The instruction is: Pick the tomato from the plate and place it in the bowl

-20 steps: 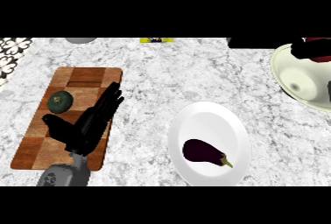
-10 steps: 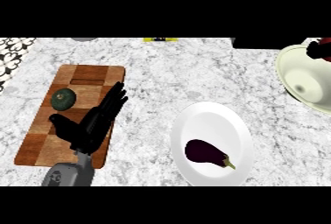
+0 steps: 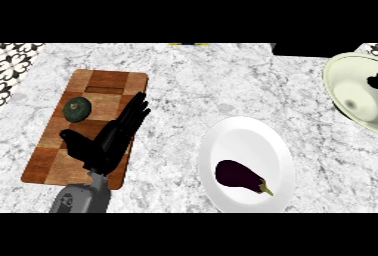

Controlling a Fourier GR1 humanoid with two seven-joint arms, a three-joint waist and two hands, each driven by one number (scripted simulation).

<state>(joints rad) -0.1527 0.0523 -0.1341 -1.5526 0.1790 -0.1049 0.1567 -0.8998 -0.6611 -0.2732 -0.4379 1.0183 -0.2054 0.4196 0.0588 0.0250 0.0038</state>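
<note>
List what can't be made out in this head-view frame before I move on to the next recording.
- Right robot hand: only a dark tip shows at the right edge over the bowl; fingers unreadable.
- Bowl: its right side is cut off by that edge.
- Cutting board: partly covered by the left robot hand.
- Yellow item at the top edge: cut off, unidentifiable.
- No tomato visible; the plate holds an eggplant.
</note>
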